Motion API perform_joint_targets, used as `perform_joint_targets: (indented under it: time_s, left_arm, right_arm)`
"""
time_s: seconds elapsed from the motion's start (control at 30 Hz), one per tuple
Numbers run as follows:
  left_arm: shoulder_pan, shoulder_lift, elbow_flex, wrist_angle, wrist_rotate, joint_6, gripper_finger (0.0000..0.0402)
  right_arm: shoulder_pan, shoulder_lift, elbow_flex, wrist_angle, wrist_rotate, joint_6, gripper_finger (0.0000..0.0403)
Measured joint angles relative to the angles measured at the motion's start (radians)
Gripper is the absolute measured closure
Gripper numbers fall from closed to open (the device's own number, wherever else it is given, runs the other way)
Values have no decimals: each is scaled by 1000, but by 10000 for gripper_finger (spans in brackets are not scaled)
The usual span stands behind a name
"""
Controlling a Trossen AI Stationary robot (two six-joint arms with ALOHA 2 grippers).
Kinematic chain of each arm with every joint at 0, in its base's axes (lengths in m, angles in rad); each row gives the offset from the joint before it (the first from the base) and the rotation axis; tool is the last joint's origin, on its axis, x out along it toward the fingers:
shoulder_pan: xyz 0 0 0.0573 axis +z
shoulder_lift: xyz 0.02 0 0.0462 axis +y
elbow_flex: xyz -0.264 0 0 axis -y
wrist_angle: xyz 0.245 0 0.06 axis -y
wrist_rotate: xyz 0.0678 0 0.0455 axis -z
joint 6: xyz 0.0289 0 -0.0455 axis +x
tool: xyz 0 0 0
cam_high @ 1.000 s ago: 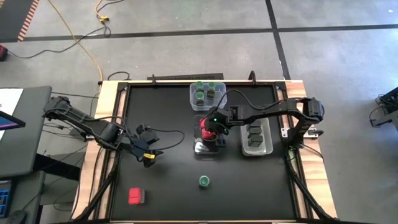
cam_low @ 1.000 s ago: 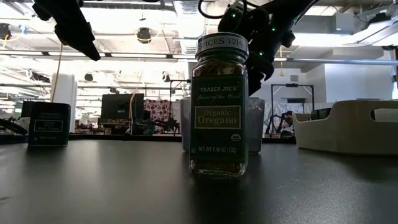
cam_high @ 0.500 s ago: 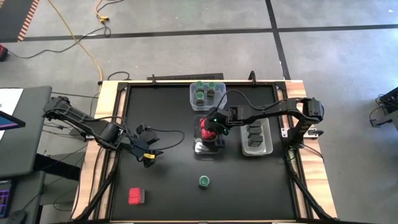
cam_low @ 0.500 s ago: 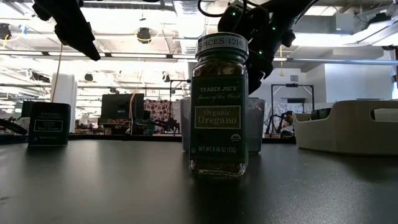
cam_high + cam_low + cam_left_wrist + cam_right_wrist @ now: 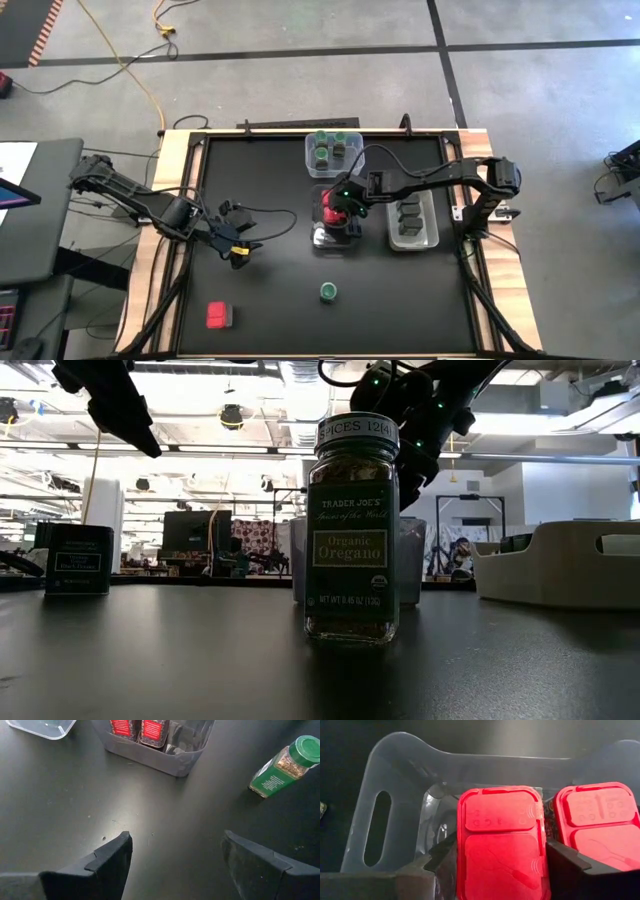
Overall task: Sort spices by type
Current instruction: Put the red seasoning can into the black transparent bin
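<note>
Red-topped spice (image 5: 502,845) clamped in right claw (image 5: 338,212) over clear tub (image 5: 395,785), placing step, release due next; left claw (image 5: 237,250) idle, fingers apart.

Only readable stuff is on the oregano jar (image 5: 351,530) up front in the low view: front label says "TRADER JOE'S", "Organic Oregano" and "NET WT 0.46 OZ (13G)", and the lid band (image 5: 357,429) reads "SPICES 1214". Everything else is too small.
</note>
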Motion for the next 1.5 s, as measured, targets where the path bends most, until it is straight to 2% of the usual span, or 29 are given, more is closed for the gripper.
perform_joint_targets:
  time_s: [1.13,1.5]
  left_arm:
    - [0,0,0,0,0,0,109]
    - [0,0,0,0,0,0,109]
  right_arm:
    - [11,0,0,25,1,20,156]
    - [3,0,0,7,2,26,100]
